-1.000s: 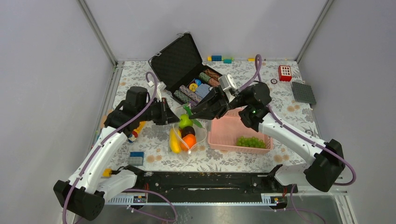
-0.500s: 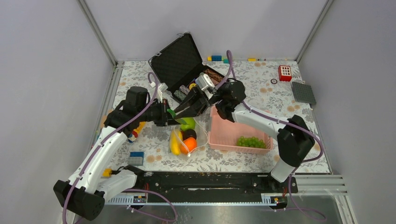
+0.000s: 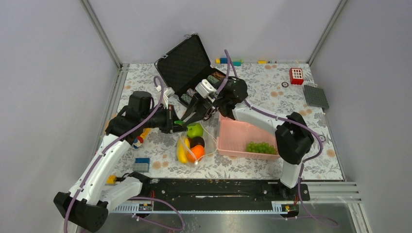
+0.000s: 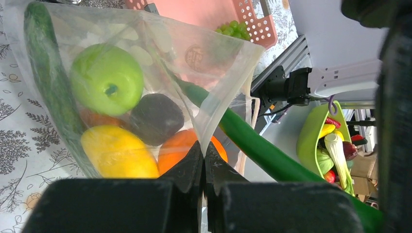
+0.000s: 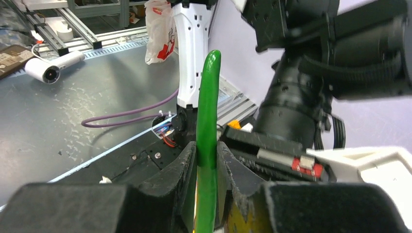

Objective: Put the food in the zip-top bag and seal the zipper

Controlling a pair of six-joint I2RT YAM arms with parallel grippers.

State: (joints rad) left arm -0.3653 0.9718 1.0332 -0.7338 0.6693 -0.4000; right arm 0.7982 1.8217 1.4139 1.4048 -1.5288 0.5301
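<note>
The polka-dot zip-top bag [image 3: 206,141] lies in front of the arms, holding a green apple [image 3: 195,129], dark round fruit [image 3: 197,141], orange pumpkin [image 3: 197,149] and yellow banana [image 3: 181,152]. My left gripper [image 3: 171,122] is shut on the bag's mouth edge [image 4: 214,121]; the apple [image 4: 107,77] and a dark green long piece [image 4: 46,73] show through the plastic. My right gripper [image 3: 187,118] is shut on the long green pod [image 5: 208,107], its tip at the bag mouth beside the left gripper. The pod's tip reaches inside the held edge. Green grapes [image 3: 261,147] lie in the pink basket.
The pink basket [image 3: 238,131] stands right of the bag. An open black case [image 3: 187,63] with striped chip rolls [image 3: 214,80] is behind. A red block [image 3: 296,76], a grey plate [image 3: 316,96], a blue brick [image 3: 142,164] and small coloured blocks [image 3: 228,60] lie around.
My right gripper has swung left with the green pod, from above the basket's corner to the bag mouth. My left gripper keeps its hold on the bag edge.
</note>
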